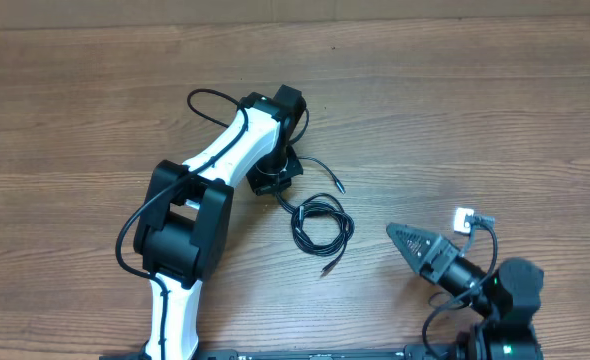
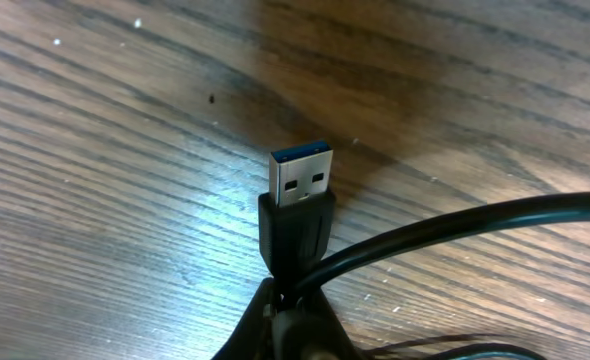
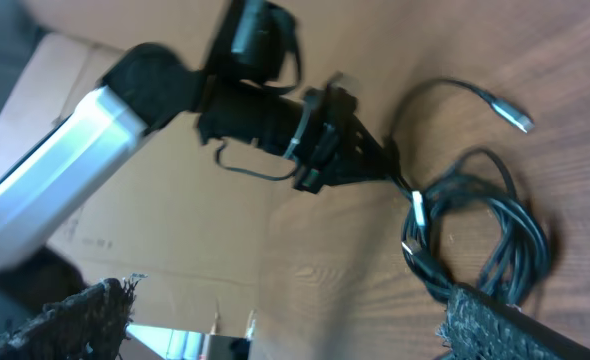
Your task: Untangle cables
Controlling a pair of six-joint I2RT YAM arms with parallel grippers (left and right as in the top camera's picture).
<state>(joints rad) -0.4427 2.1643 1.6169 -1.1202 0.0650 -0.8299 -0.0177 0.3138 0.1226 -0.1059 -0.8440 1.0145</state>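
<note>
Cables (image 1: 322, 226) sit as a loose black coil mid-table, btwn your two grippers. In overhead view the coil is just right of and below your left gripper (image 1: 273, 180). One end runs off up-right to a trailing plug (image 1: 340, 187) lying on the wood table (image 1: 75, 110). Another end w/ a lower plug (image 1: 325, 270) pokes out below the coil. Right wrist cam shows the same coil (image 3: 490, 235), several loops overlapping. The trailing plug (image 3: 515, 115) looks silver-tipped there, top right, clear of the loops.

L side: your left gripper (image 2: 287, 318) is fully closed, pinching the cord just behind the black housing of a USB plug (image 2: 297, 215). The plug sticks out past the fingertips, metal shell w/ blue insert exposed, not covered by the fingers. Its cord (image 2: 475, 225) bends off to the right over the wood. Can't tell from this cam if the plug tip touches the table. From the right wrist cam, the left gripper (image 3: 370, 160) is at the coil's upper-left edge, w/ a thin cord running from it into the loops.

R side: your right gripper (image 1: 407, 241) is spread wide, nothing btwn the fingers, nothing touched. It's right of the coil, apart from it, pointing toward it. In its own cam both fingers (image 3: 75, 315) sit in the bottom corners, far apart. The coil shows near the right-hand finger, no contact visible.
</note>
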